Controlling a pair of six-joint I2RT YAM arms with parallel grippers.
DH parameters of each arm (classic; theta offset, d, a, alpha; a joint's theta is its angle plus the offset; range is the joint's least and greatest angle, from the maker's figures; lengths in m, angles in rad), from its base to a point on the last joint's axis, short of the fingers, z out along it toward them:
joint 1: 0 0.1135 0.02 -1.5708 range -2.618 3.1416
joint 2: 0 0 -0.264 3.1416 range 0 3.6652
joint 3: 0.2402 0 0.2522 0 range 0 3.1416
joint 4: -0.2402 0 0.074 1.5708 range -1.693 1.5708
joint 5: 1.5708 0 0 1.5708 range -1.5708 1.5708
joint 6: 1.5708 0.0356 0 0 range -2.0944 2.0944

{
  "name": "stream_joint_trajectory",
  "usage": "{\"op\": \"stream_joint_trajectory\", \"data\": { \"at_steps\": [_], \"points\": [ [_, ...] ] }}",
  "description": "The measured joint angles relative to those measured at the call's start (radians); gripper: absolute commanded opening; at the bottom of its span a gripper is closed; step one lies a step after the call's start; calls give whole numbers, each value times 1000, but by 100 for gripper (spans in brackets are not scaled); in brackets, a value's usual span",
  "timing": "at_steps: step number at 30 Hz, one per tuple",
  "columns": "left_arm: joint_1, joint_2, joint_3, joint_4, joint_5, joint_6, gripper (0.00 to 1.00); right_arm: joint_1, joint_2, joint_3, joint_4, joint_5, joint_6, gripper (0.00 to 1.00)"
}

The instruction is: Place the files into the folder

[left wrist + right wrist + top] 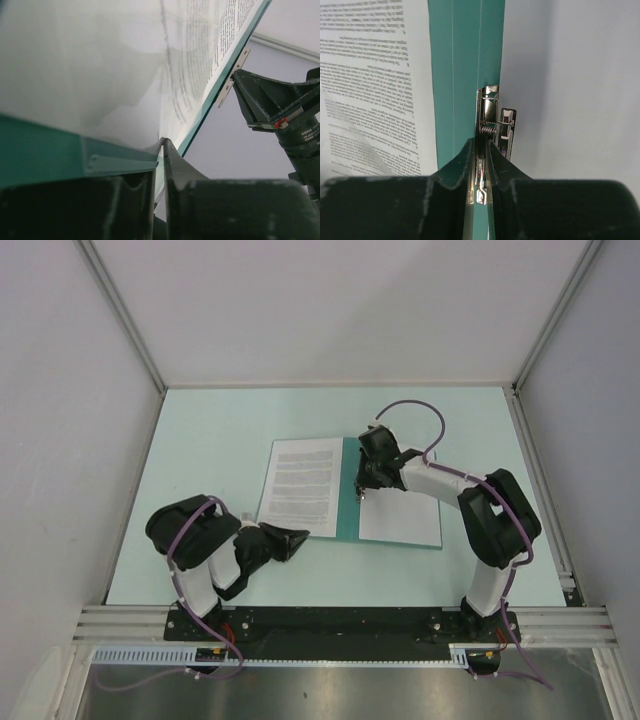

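Where spread open at counter's centre, see folder point(349, 522): printed sheet point(300, 483) on left leaf, nearly blank sheet point(402, 520) on right leaf. Toward near edge, left of centre, find left gripper point(162, 143) pinched tight on left leaf's near edge, with printed sheet's edge meeting fingertips. Over spine, between both sheets, find right gripper point(480, 146), fingers point(459, 167) clenched on metal spring clip point(492, 107).
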Motion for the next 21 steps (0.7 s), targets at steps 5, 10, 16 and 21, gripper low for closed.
{"op": "stream_joint_trajectory", "data": {
  "at_steps": [5,10,16,21],
  "points": [
    [15,-16,1,-8,-5,84,0,0,23,0,-9,0,-2,0],
    [39,-156,1,-46,0,230,0,-6,26,2,14,3,-8,0],
    [39,-501,25,-254,-3,456,0,-12,28,3,42,-43,-14,42],
    [8,-746,191,-678,-51,759,0,-9,20,16,34,-116,-24,73]
  ]
}}
